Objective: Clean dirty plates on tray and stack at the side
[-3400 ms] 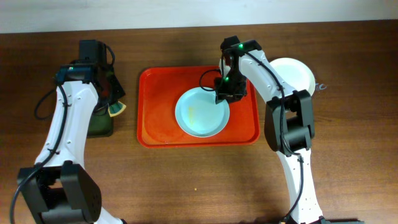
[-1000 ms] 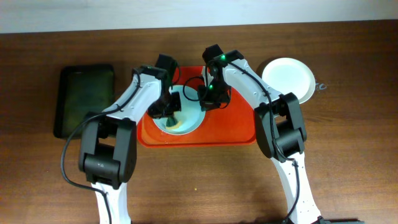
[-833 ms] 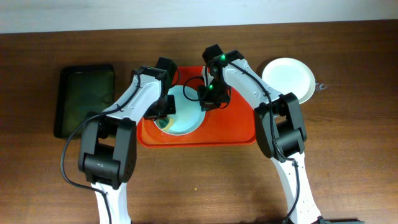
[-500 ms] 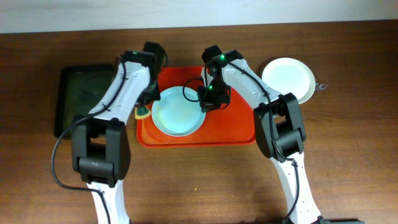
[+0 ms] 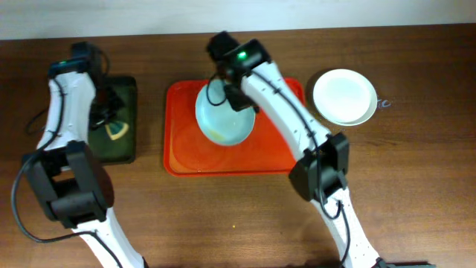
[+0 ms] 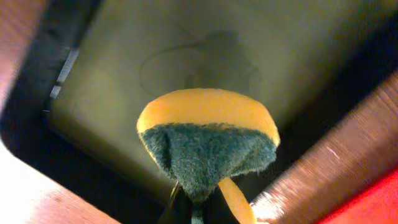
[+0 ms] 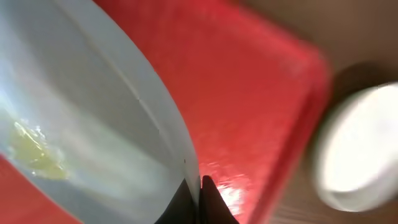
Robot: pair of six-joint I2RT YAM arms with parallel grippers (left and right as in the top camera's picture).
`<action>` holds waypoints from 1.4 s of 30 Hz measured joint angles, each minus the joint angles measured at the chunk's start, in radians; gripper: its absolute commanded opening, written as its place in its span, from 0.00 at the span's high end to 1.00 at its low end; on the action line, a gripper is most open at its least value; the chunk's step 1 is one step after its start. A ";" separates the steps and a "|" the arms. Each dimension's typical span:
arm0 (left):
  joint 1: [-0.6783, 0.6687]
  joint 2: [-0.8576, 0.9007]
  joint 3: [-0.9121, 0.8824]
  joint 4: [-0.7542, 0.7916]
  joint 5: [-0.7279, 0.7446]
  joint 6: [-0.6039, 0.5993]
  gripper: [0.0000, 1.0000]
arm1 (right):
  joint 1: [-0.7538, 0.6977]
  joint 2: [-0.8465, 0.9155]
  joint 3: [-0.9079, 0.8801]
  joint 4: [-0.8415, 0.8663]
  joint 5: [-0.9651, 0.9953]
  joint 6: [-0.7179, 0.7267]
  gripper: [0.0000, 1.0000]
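A pale mint-blue plate (image 5: 223, 115) with a yellow smear is held over the red-orange tray (image 5: 275, 152). My right gripper (image 5: 232, 97) is shut on its rim; the right wrist view shows the plate (image 7: 93, 143), the fingers (image 7: 199, 199) pinching its edge and the tray (image 7: 249, 81) below. A white plate (image 5: 343, 97) sits on the table right of the tray, also in the right wrist view (image 7: 367, 149). My left gripper (image 5: 110, 119) is shut on a yellow-green sponge (image 5: 115, 132) (image 6: 208, 140) over the black tray (image 5: 126, 97). A third plate is not seen.
The black tray's (image 6: 124, 74) greenish inside fills the left wrist view, with brown table (image 6: 348, 155) at its edges. A small metal piece (image 5: 383, 103) lies right of the white plate.
My left arm has swung left with the sponge from the plate to the black tray. My right gripper has shifted the mint plate toward the tray's back, and a yellow smear shows on it.
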 measured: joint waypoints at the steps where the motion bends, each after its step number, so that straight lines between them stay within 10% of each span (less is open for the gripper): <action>1: 0.020 0.000 0.000 0.012 0.001 0.000 1.00 | 0.039 -0.003 0.022 -0.001 0.104 -0.004 0.96; 4: 0.060 0.006 0.000 0.071 0.000 0.000 1.00 | 0.120 -0.007 0.045 -0.004 0.307 -0.009 0.96; 9: 0.095 0.060 0.000 0.126 0.003 -0.008 0.56 | 0.232 -0.007 0.045 -0.014 0.647 -0.026 0.96; 18: 0.100 0.088 0.077 0.010 0.076 0.010 0.53 | 0.302 -0.007 0.045 -0.018 0.924 -0.071 0.96; 23: 0.100 0.089 0.327 -0.168 0.147 0.022 0.00 | 0.302 -0.007 0.045 -0.038 1.012 -0.104 0.96; 29: 0.100 0.088 0.367 -0.229 0.172 0.023 0.01 | 0.302 -0.007 0.045 -0.071 1.063 -0.114 0.96; 36: 0.100 0.088 0.367 -0.230 0.175 0.023 0.01 | 0.214 -0.008 0.045 -0.056 0.502 -0.151 0.96; 42: 0.100 0.088 0.367 -0.230 0.175 0.023 0.01 | 0.093 -0.066 0.045 -0.171 0.600 -0.131 0.96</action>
